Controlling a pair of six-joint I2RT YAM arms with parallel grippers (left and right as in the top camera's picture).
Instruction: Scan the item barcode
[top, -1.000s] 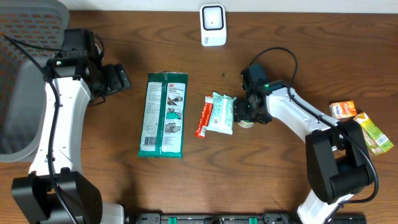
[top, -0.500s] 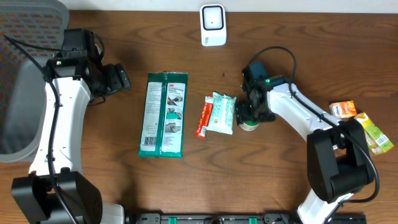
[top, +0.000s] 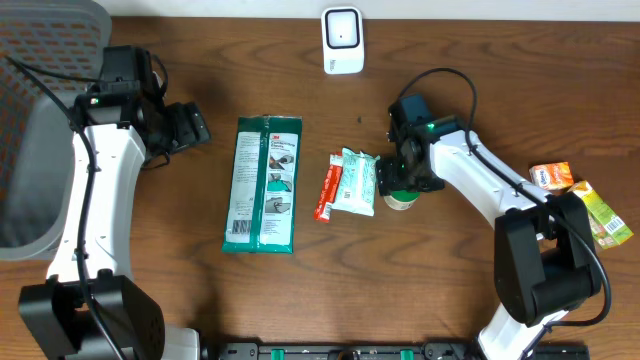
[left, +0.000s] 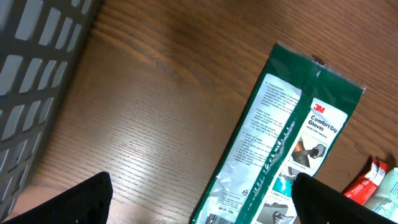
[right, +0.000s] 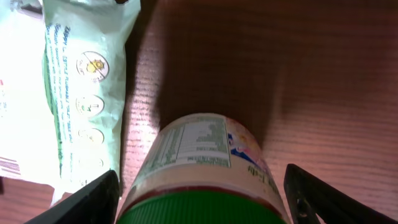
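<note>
1. right gripper is closed on a small jar, its fingers spread to either side of it. the jar fills the space between the fingers and is gripped.
2. the jar, with a green lid and a printed label, is held right between the fingers.
3. a pale green pack lies just beside this gripper, on the side toward the left arm, with a red sachet touching the pack's far edge.
4. a white scanner sits well apart from the gripper, at the bench's far edge.
5. an orange box and a yellow-green packet lie well behind the gripper, on its outer side.
6. left gripper is wide open and empty above bare wood. a green glove packet lies near it on the inner side, and a grey basket on the outer side.
</note>
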